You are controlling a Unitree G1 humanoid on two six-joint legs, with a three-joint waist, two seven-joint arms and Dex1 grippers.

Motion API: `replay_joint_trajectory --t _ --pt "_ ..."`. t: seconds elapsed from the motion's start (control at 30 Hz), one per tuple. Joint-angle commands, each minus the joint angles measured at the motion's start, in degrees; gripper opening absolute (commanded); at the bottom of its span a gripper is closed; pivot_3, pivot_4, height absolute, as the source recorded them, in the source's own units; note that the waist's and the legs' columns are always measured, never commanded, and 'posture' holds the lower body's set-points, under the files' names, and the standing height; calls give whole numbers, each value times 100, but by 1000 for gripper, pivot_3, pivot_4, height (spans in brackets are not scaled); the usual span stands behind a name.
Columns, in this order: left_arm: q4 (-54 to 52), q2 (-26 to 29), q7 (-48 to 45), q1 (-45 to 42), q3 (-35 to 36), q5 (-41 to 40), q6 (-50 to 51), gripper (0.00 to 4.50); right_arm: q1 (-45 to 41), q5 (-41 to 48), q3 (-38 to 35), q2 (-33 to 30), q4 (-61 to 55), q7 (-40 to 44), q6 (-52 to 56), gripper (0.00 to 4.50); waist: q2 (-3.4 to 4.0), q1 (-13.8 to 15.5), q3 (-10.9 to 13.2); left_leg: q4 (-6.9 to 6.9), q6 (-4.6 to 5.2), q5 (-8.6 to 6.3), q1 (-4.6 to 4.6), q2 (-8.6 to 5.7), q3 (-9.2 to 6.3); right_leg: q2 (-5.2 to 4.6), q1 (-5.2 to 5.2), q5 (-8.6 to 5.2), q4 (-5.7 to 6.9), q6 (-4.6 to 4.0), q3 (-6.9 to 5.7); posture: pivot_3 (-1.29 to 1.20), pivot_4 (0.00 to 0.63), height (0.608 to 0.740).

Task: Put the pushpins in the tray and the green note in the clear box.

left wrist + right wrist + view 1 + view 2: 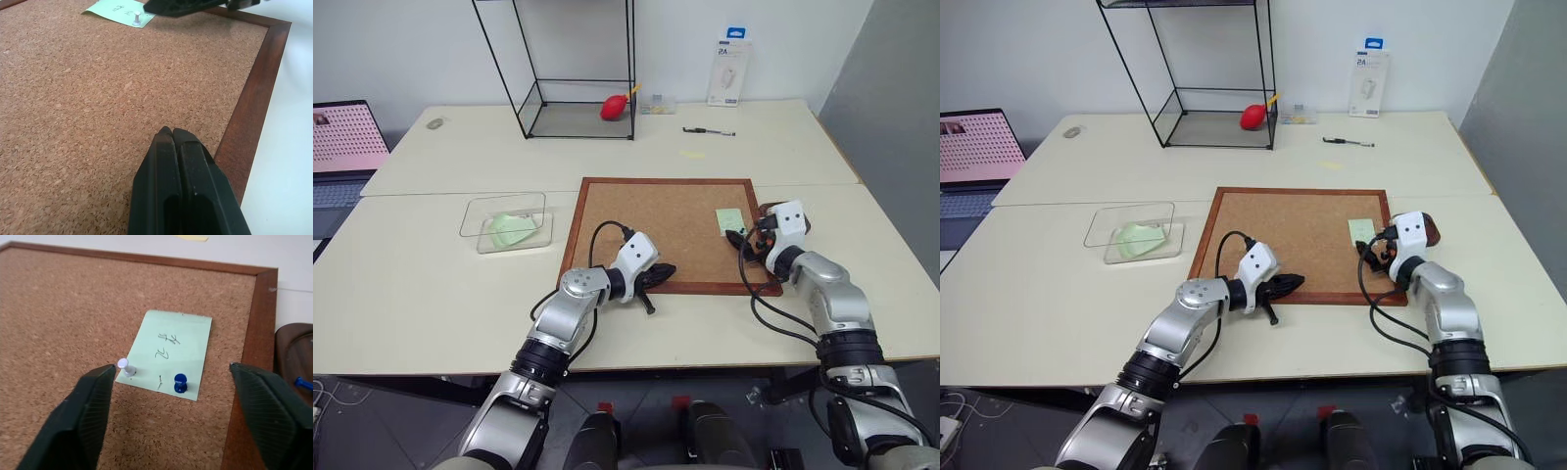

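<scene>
Pin removal is judged to be the step in hand. The green note (173,351) lies pinned on the cork board (646,220) near its right frame, held by a white pushpin (124,366) and a blue pushpin (180,383). The right gripper (171,416) is seen spread wide just before them; the left gripper (172,133) is pressed shut, empty, over the cork. One blue pin (303,382) already lies in the tray (293,350). Next, closing squarely on a single pin head is called for.

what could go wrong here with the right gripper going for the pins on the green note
The open right gripper straddles both the white pushpin and the blue pushpin on the green note; closing may catch both or crumple the paper. A pin could also slip out and roll across the cork board, missing the tray.
</scene>
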Motion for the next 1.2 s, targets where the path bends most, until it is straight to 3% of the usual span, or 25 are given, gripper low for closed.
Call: replay_joint_trajectory --t 0.03,0.47,1.2 --pt "213 25 -15 202 -174 116 180 0 -198 -58 -25 -18 119 -27 -289 2941 0 -1 0 0 0 0 0 0 0 0 0 0 0 0 0 0 150 740" --pt "196 12 0 228 -153 86 209 0 -111 0 -23 -18 -7 76 -344 82 0 -1 0 0 0 0 0 0 0 0 0 0 0 0 0 0 150 740" --pt "255 36 -53 201 -221 133 257 0 402 450 -199 149 -1462 152 168 30 1 4 -1 0 0 0 -1 -1 -5 0 0 0 -1 1 -3 0 150 740"
